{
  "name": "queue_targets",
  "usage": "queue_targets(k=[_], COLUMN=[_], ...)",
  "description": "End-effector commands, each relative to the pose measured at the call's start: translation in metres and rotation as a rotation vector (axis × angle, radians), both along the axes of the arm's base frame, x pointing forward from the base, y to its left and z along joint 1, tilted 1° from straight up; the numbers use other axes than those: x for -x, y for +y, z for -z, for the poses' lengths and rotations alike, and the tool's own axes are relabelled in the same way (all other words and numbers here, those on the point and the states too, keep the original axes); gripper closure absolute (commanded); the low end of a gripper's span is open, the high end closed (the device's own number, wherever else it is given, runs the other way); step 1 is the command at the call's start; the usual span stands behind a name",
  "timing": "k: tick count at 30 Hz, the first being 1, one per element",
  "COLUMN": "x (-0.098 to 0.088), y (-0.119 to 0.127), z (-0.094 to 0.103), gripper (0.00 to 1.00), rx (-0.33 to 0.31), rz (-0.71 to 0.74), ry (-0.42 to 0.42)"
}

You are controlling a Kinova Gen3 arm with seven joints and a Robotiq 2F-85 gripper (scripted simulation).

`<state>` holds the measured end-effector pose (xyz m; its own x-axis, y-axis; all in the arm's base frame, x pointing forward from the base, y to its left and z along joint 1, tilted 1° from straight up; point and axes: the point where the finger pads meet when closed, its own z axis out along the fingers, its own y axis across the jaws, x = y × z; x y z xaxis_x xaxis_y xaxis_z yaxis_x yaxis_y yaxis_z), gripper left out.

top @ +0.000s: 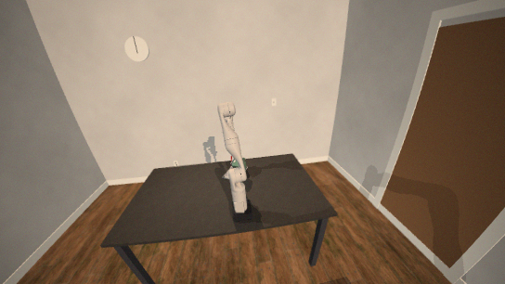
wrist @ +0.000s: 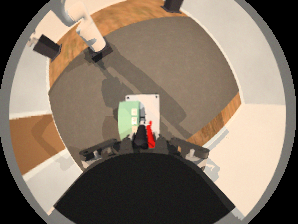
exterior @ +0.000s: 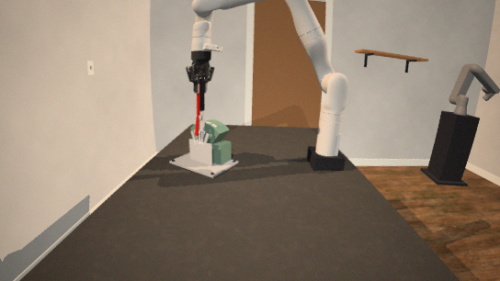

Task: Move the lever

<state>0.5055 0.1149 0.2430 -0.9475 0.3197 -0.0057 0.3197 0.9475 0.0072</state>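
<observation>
The lever unit (exterior: 209, 146) stands on a light grey base plate at the far left of the dark table, with green blocks and a white notched part. Its lever with the red bar (exterior: 198, 112) rises almost upright. My gripper (exterior: 200, 88) comes down from above and is shut on the lever's top, squeezing the red bar against the handle. In the wrist view the red bar (wrist: 150, 135) and dark handle sit between the fingers, above the green and white unit (wrist: 136, 116). The number plates are too small to read. In the top view the arm (top: 233, 158) hides most of the unit.
The arm's base (exterior: 325, 158) stands on the table to the right of the unit. A wall runs close along the table's left edge. A second arm on a black pedestal (exterior: 452, 147) stands on the floor at far right.
</observation>
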Motion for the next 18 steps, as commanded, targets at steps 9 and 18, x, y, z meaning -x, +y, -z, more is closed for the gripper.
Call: queue_targets(k=[9,18], x=[0.028,0.039], y=[0.010,0.014], z=[0.005,0.006], gripper=[1.00,1.00], rx=[-0.001,-0.001], rz=[-0.009,-0.009], ry=[0.024,0.024])
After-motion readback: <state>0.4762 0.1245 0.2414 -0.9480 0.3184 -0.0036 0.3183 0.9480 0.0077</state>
